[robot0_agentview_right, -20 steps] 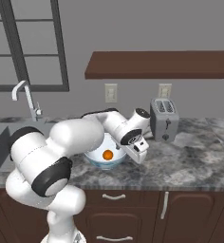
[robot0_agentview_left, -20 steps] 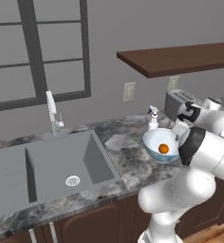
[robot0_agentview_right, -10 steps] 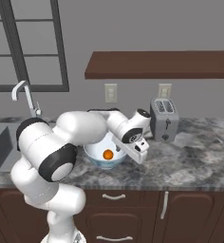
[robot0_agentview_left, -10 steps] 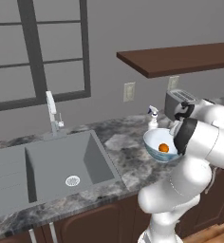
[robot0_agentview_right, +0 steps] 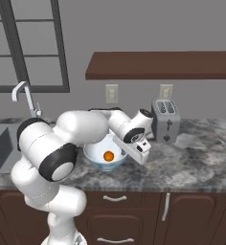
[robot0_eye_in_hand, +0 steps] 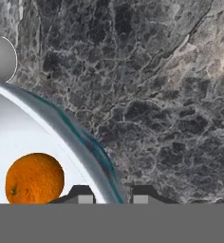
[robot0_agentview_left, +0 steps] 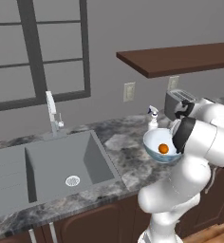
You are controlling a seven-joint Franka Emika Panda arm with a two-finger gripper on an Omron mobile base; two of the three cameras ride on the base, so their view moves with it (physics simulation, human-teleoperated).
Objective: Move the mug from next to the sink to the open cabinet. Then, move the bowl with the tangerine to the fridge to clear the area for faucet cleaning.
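The bowl [robot0_agentview_left: 151,142], white inside and teal outside, rests on the marble counter right of the sink [robot0_agentview_left: 61,161]. The tangerine [robot0_agentview_left: 163,148] lies in it. In the right base view my arm curls over the bowl [robot0_agentview_right: 95,154] and the tangerine [robot0_agentview_right: 108,155], with my gripper [robot0_agentview_right: 128,152] at the bowl's right rim. In the hand view the rim of the bowl [robot0_eye_in_hand: 61,128] runs between my gripper's [robot0_eye_in_hand: 111,193] two fingertips, one inside near the tangerine [robot0_eye_in_hand: 34,178] and one outside, shut on the rim. The faucet [robot0_agentview_left: 52,114] stands behind the sink. Mug, open cabinet and fridge are out of view.
A silver toaster [robot0_agentview_right: 165,119] stands on the counter just right of the bowl. A small white bottle [robot0_agentview_left: 153,116] sits behind the bowl. A dark brown slab [robot0_agentview_left: 180,59] hangs overhead along the wall. Bare marble counter [robot0_agentview_right: 201,162] stretches to the right.
The jaws have closed from wide open onto the bowl's rim. The arm's elbow has shifted slightly; bowl and tangerine stay where they were.
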